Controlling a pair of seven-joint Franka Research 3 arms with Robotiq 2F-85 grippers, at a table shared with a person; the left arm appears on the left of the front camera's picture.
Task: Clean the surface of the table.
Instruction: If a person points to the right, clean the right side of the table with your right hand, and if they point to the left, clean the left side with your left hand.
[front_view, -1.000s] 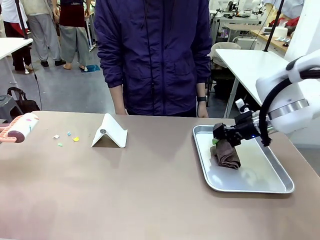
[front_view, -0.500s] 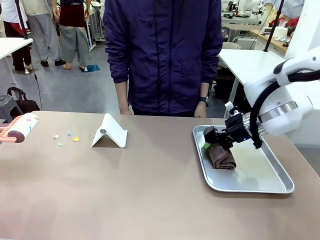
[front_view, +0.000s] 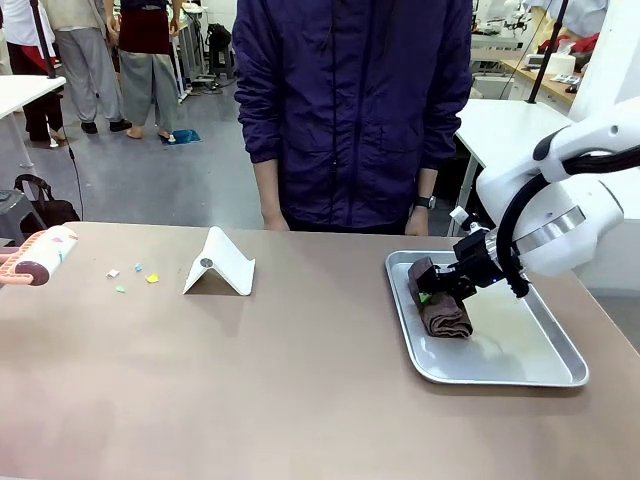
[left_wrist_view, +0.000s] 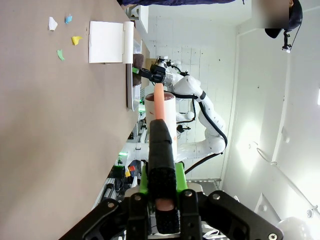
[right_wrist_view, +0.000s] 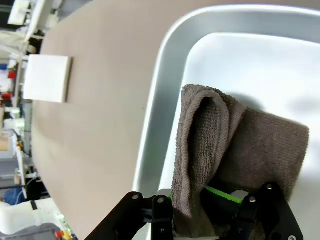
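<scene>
right tool (front_view: 428, 291) clamped on brown towel (front_view: 448, 316) in tray (front_view: 545, 372) at right of table (front_view: 250, 385) | left tool (left_wrist_view: 162, 183) closed on roller (front_view: 45, 254) handle | paper scraps (front_view: 135, 274) far left

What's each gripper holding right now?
Left gripper: closed on the lint roller handle.
Right gripper: closed on the brown towel in the silver tray.

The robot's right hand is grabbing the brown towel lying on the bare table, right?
Not quite. The right gripper is grabbing the brown towel, but the towel lies in the silver tray, not on the bare table. The front view shows it.
</scene>
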